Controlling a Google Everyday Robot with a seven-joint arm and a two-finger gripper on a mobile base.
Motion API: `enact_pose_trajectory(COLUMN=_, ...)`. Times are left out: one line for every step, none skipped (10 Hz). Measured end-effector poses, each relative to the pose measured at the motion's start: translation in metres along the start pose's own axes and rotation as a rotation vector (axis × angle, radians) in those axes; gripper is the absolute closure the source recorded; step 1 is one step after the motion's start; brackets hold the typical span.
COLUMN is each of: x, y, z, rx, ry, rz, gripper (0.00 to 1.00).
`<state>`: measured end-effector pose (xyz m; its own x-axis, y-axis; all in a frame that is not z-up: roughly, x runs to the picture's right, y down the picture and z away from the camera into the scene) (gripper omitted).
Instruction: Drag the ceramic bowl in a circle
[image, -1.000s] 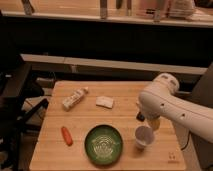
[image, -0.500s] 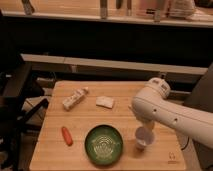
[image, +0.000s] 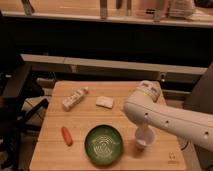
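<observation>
The light wooden bench (image: 55, 152) carries five things. Near its front edge, about mid-width, sits the ceramic bowl (image: 103, 145), dark green with a pale ringed pattern inside. To the bowl's left, apart from it, lies a small orange-red carrot-like piece (image: 66, 135). Toward the back left lies a pale oblong packet (image: 75, 98), set at a slant, and beside it to the right a small white folded piece (image: 105, 102). Right of the bowl stands a small white cup (image: 145, 141), with the pincer (image: 144, 132) directly above it.
</observation>
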<state>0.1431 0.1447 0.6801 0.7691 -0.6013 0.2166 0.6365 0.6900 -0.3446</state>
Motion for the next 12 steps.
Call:
enact_pose_trajectory(x=-0.003, y=0.001, z=0.001, rx=0.002, ry=-0.004, rz=-0.020, gripper=0.20)
enact_pose_trajectory(x=-0.006, y=0.000, z=0.001, rx=0.006, ry=-0.008, rz=-0.045, gripper=0.20)
enact_pose_trajectory(x=-0.010, y=-0.002, z=0.003, rx=0.011, ry=-0.013, rz=-0.077, gripper=0.20)
enact_pose_trajectory(x=-0.014, y=-0.004, z=0.004, rx=0.016, ry=-0.017, rz=-0.106, gripper=0.20)
enact_pose_trajectory(x=-0.016, y=-0.006, z=0.004, rx=0.020, ry=-0.020, rz=-0.124, gripper=0.20)
enact_pose_trajectory(x=-0.017, y=-0.004, z=0.004, rx=0.023, ry=-0.025, rz=-0.142, gripper=0.20)
enact_pose_trajectory(x=-0.019, y=-0.006, z=0.003, rx=0.027, ry=-0.030, rz=-0.165, gripper=0.20)
enact_pose_trajectory(x=-0.022, y=-0.008, z=0.002, rx=0.029, ry=-0.034, rz=-0.192, gripper=0.20)
enact_pose_trajectory(x=-0.026, y=-0.012, z=0.001, rx=0.033, ry=-0.040, rz=-0.222, gripper=0.20)
enact_pose_trajectory(x=-0.028, y=-0.013, z=0.001, rx=0.035, ry=-0.043, rz=-0.244, gripper=0.20)
enact_pose_trajectory(x=-0.030, y=-0.014, z=0.001, rx=0.035, ry=-0.047, rz=-0.266, gripper=0.20)
enact_pose_trajectory(x=-0.032, y=-0.015, z=0.000, rx=0.038, ry=-0.051, rz=-0.291, gripper=0.20)
